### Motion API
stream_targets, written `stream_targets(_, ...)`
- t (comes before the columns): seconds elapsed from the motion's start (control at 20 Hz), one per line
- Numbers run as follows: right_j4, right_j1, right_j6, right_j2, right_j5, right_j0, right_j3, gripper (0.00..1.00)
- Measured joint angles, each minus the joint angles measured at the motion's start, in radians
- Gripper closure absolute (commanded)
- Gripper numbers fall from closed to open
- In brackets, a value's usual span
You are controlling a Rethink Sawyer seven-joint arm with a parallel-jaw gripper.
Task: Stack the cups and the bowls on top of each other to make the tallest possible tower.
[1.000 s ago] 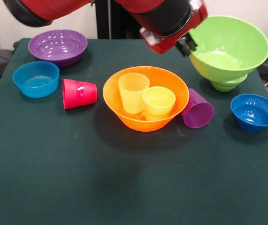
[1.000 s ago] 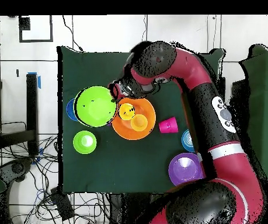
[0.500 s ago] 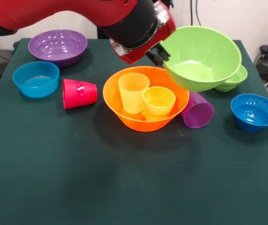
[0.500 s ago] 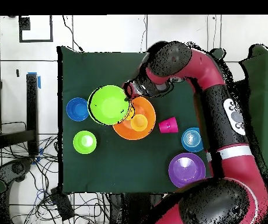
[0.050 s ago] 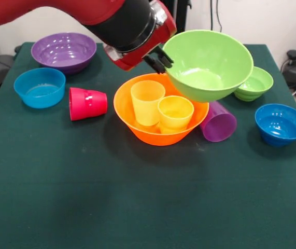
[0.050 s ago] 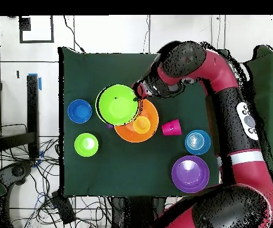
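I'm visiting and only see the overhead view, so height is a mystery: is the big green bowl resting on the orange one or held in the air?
Observer: In the air. The gripper pinches the rim of the large lime green bowl, tilted above the large orange bowl.
Visitor: What's inside the orange one?
Observer: Two upright cups: a yellow-orange cup and a pale yellow cup.
Visitor: Anything hidden under the green bowl?
Observer: A purple cup on its side beside the orange bowl.

large lime bowl (image 5: 208, 62): held tilted | large orange bowl (image 5: 137, 122): holds two yellow cups (image 5: 160, 106)
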Motion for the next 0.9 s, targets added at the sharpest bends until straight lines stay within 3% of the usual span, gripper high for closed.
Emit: stream_targets(0.9, -0.024, -0.085, -0.003, 0.058, -0.023, -0.086, 0.151, 1.00)
